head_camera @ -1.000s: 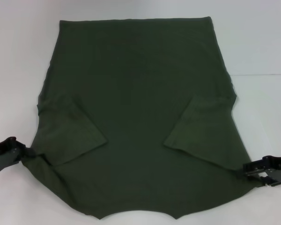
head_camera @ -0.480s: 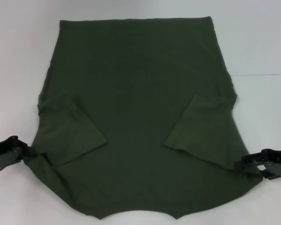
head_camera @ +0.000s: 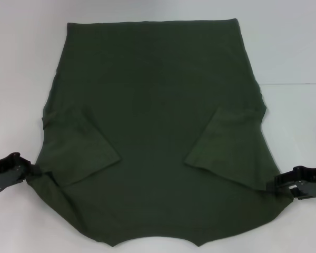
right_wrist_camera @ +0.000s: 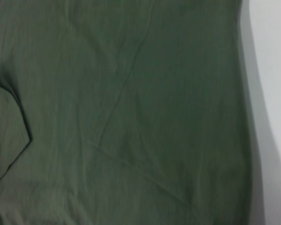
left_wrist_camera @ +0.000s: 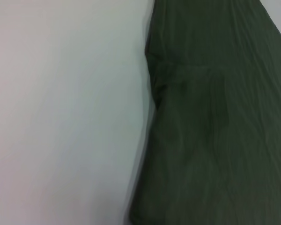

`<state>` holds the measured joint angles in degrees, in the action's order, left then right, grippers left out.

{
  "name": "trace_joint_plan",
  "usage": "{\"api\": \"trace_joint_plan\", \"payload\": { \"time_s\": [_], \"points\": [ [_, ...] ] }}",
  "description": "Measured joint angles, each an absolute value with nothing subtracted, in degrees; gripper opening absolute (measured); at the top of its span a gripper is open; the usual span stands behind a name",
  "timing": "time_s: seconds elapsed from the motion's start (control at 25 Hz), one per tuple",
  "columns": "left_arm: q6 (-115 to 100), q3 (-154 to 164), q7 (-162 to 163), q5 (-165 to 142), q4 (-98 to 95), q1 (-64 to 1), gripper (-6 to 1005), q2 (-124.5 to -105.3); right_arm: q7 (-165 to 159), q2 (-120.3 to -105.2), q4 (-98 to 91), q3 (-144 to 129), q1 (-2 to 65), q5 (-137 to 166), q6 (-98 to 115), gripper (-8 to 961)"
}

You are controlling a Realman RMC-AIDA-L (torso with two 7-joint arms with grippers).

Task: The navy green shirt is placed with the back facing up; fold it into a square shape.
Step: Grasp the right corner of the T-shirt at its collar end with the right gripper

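Navy green shirt (head_camera: 152,132), soft matte, sleeves folded in, whole within the frame on white surface (head_camera: 295,47). My left pincer (head_camera: 34,172) pinches its lower left edge and my open right pincer (head_camera: 278,185) is at its lower right edge, fingertips hidden in cloth.

The shirt (head_camera: 158,132) is soft matt cloth (faintly creased along its folds). It lies on a smooth, matt white table (head_camera: 21,63). Both grippers look hard black plastic.

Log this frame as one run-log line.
stage: sleeves folded in, body fold not yet done | navy green shirt: flat, back up | left gripper: at shirt's left edge | right gripper: at shirt's right edge
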<state>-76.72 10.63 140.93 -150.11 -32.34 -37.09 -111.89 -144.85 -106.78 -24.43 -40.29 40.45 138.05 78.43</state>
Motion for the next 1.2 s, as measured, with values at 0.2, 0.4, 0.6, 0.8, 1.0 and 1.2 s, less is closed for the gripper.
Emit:
{"api": "trace_joint_plan", "payload": {
  "time_s": [0.2, 0.4, 0.6, 0.8, 1.0, 1.2],
  "points": [
    [-76.66, 10.64, 140.90, -150.11, -32.34, -37.09, 2, -111.88, -144.87, -106.77, -24.43, -40.27, 40.44, 138.12, 78.21, 520],
    [-76.43, 10.64, 140.82, -150.11, -32.35, -37.09, 2, -111.88, -144.96, -106.94, -24.43, -40.55, 40.42, 138.24, 77.88, 493],
    [-76.28, 10.63, 140.77, -150.11, -32.35, -37.10, 2, -111.89, -144.84, -107.18, -24.43, -40.59, 40.48, 138.30, 77.60, 457],
    [-76.24, 10.63, 140.41, -150.11, -31.91, -37.21, 2, -111.88, -144.84, -107.21, -24.43, -40.61, 40.50, 138.34, 77.60, 359],
    [-76.19, 10.63, 140.27, -150.11, -31.60, -37.33, 2, -111.88, -143.46, -107.22, -24.50, -41.04, 40.51, 138.59, 77.05, 202],
    [-76.11, 10.63, 140.24, -150.11, -31.56, -37.35, 2, -111.88, -141.01, -107.22, -24.57, -41.38, 40.45, 138.94, 76.66, 144]
  ]
}}
